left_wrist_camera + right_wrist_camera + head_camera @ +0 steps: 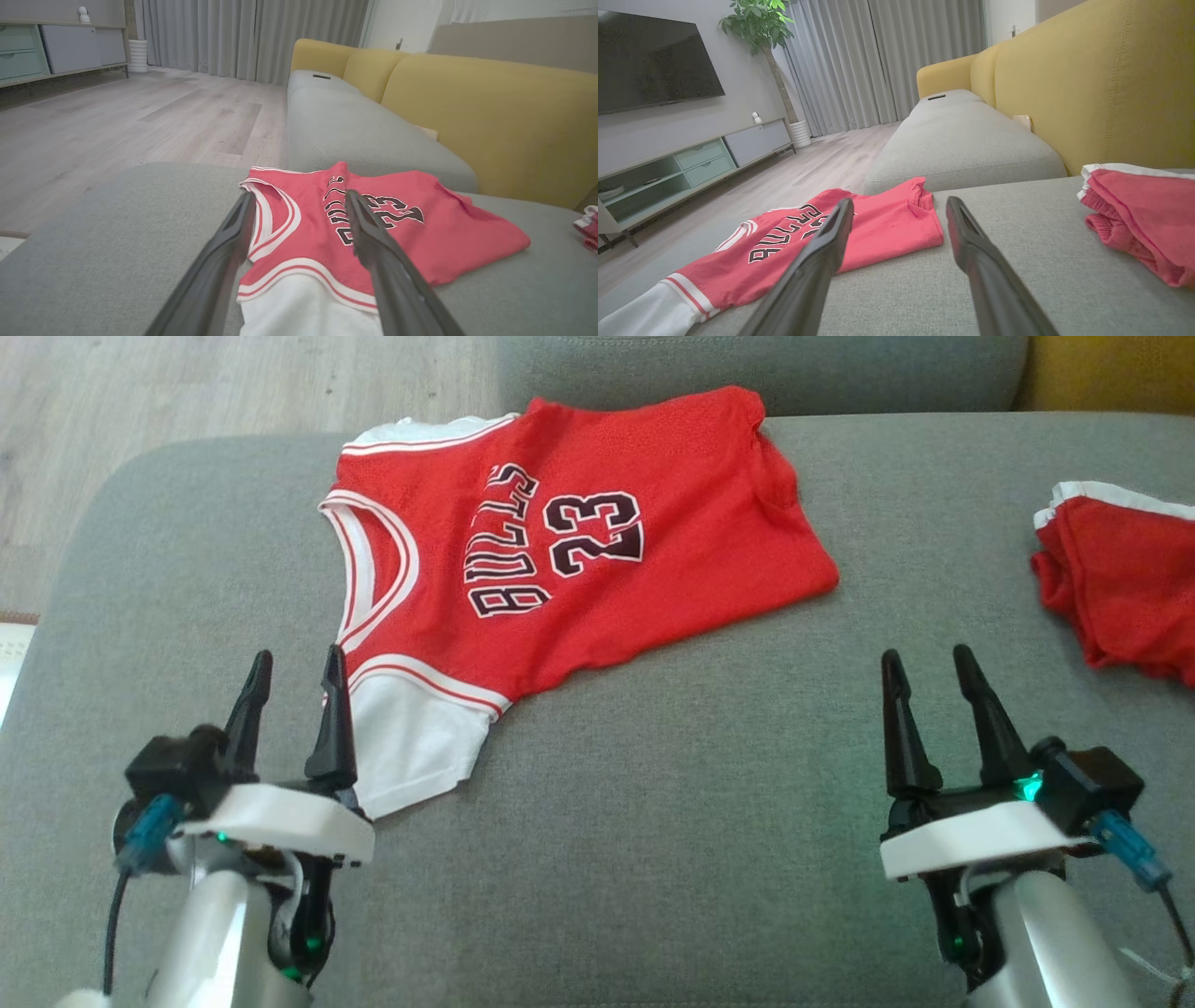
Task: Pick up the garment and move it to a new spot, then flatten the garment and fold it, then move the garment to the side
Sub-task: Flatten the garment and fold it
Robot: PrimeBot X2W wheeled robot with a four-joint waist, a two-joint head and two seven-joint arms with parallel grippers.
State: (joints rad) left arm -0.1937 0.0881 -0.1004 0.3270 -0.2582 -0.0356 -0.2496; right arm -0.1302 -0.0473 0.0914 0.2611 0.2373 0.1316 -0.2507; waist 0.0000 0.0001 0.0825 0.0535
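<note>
My left gripper (299, 655) sits at the near left of the grey seat cushion (700, 784). Its two fingers are spread wide and nothing is pinched between them. My right gripper (926, 656) is at the near right, jaws just as wide and empty, over bare cushion.

The red jersey (579, 551) lies flat on the cushion, towards the far left, with its "BULLS 23" lettering facing up. Its neck and armholes point left and its hem reaches far right, just past the cushion's far edge. One white sleeve (411, 747) stretches towards me and ends just beside the inner finger of my left gripper; I cannot tell whether that finger touches the cloth. Along my left wrist, the jersey spreads out below and beyond my fingers.

A second red garment (1130, 579) with white trim lies bunched at the right edge of the cushion, well apart from the jersey. The yellow backrest (1111, 84) rises behind it.
</note>
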